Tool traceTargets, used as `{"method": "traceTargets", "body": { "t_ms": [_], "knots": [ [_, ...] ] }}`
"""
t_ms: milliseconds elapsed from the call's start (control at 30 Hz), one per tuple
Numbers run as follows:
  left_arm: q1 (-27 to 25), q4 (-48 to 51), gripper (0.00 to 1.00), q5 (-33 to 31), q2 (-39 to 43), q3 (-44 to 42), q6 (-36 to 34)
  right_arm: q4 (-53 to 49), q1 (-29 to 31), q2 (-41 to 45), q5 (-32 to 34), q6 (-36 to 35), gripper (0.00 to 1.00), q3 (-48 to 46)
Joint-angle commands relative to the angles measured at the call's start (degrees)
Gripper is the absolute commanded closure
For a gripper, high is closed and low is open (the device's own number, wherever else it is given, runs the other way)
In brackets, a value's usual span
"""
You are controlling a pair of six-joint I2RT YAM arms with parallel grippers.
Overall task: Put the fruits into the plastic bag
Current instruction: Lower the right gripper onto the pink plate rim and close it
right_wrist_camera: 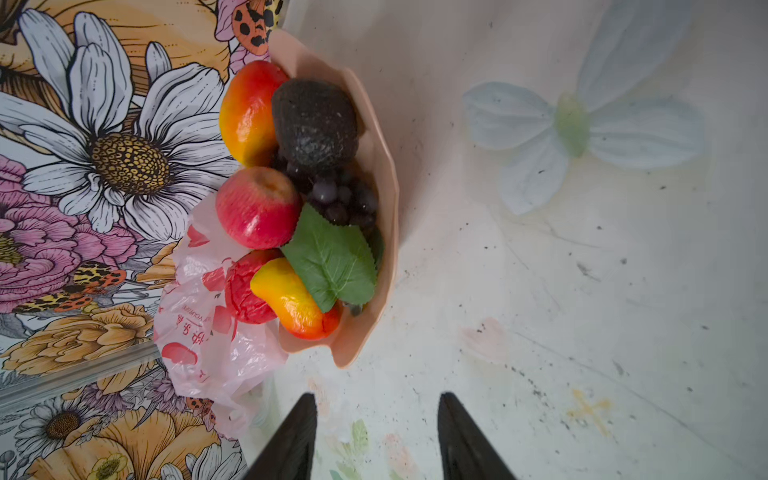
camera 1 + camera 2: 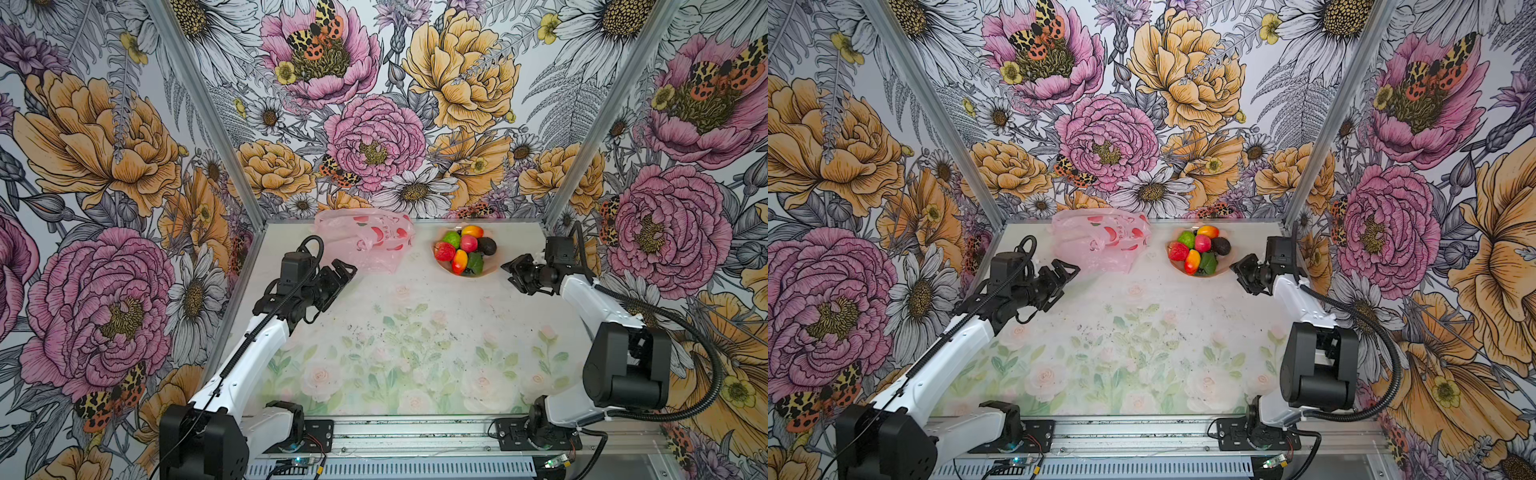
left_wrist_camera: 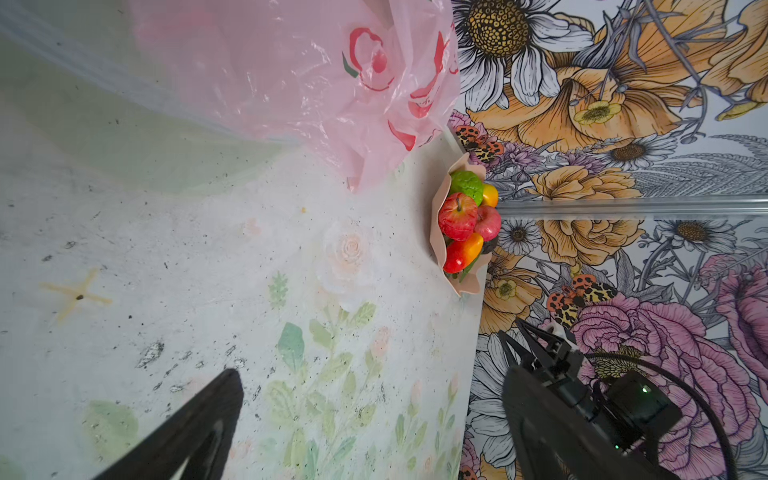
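The left end effector [image 2: 341, 277] hovers empty, jaws wide apart, just near-left of the plastic bag [image 2: 365, 243], which lies at the far edge of the desk [image 2: 415, 324]. The right end effector [image 2: 510, 275], jaws partly apart and empty, hangs just right of the bowl [image 2: 489, 271] that holds the fruits [image 2: 464, 249], right of the bag.

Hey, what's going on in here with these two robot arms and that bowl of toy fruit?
Nothing has been picked up yet. The toy fruits sit piled in a peach bowl at the back of the table. The pink plastic bag they are meant to go into lies crumpled just left of it. The left arm's fingers hover wide open near the bag. The right arm's fingers are apart and empty beside the bowl.
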State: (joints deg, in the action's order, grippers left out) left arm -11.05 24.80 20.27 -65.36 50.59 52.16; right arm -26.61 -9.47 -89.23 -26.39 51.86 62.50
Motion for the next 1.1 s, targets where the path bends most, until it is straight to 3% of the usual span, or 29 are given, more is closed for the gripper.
{"method": "traceTargets", "body": {
  "t_ms": [0,533,1067],
  "knots": [
    [-0.5,-1.8,0.01,0.8,0.0,1.0,-0.1,0.2,-0.6,-3.5,-1.5,-3.2,0.52,3.7],
    [0.1,-2.1,0.01,-0.4,-2.7,-0.1,-0.2,0.2,-0.7,-19.5,-3.6,-5.8,0.67,14.3],
    [0.2,-2.0,0.01,-0.4,-5.9,0.9,-0.8,1.6,-0.2,-25.4,-4.6,-5.6,0.8,16.7]
  ]
}}
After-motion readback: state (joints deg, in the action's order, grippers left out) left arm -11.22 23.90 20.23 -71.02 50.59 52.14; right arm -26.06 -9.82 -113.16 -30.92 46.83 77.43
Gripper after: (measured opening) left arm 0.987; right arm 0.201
